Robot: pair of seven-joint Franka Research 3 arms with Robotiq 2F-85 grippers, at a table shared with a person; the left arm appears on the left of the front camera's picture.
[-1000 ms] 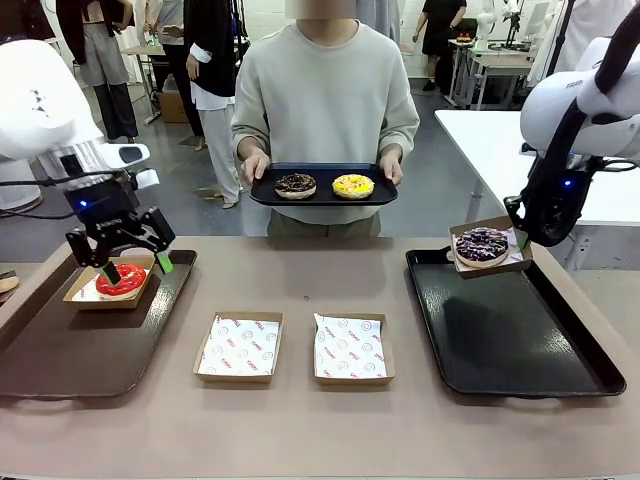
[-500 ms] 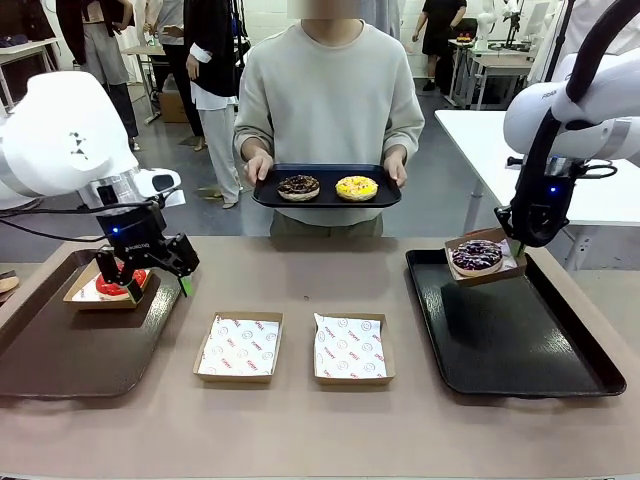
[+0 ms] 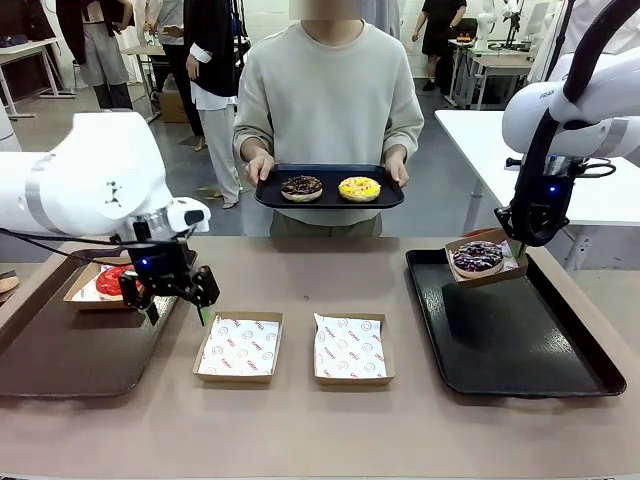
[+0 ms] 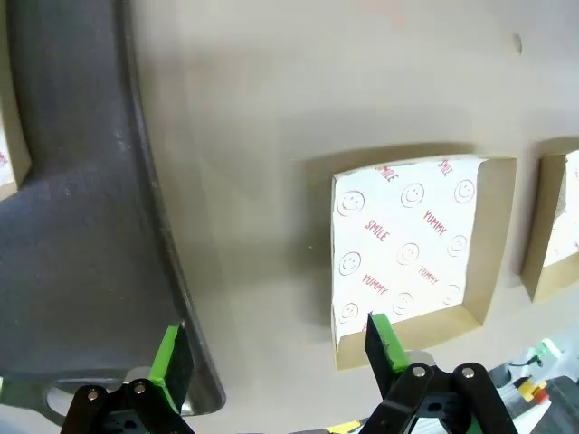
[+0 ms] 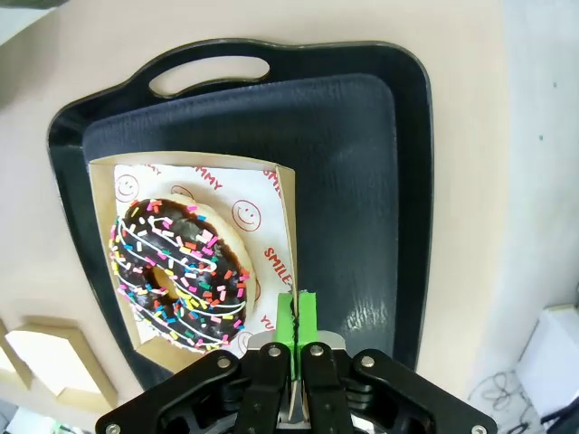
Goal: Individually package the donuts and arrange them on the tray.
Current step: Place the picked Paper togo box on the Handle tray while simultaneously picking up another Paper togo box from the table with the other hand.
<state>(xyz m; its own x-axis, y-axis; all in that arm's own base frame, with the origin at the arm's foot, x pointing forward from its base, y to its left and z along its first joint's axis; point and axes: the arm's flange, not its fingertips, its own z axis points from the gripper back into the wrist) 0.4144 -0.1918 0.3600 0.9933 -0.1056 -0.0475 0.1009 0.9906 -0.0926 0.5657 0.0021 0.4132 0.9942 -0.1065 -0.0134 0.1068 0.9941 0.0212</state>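
A red donut [image 3: 108,280] lies in a paper box on the brown tray [image 3: 70,350] at the left. Just right of that tray, my left gripper [image 3: 175,303] hangs open and holds nothing; its wrist view shows its pads [image 4: 170,357] astride the tray's rim and the corner of an empty lined box [image 4: 412,240]. My right gripper [image 3: 520,245] is shut on the wall of a box [image 5: 276,217] that carries the purple sprinkled donut [image 3: 478,256] [image 5: 179,271], in the air over the far end of the black tray [image 3: 520,345]. The person holds a small tray [image 3: 328,200] with a chocolate donut [image 3: 301,187] and a yellow donut [image 3: 359,188].
Two empty paper boxes [image 3: 239,347] [image 3: 350,348] sit side by side in the middle of the table. The person stands at the far edge behind them. A white table [image 3: 480,135] stands at the back right.
My left gripper has left the red donut's box and swung right and nearer, toward the empty boxes. My right gripper still holds the purple donut's box above the black tray's far end.
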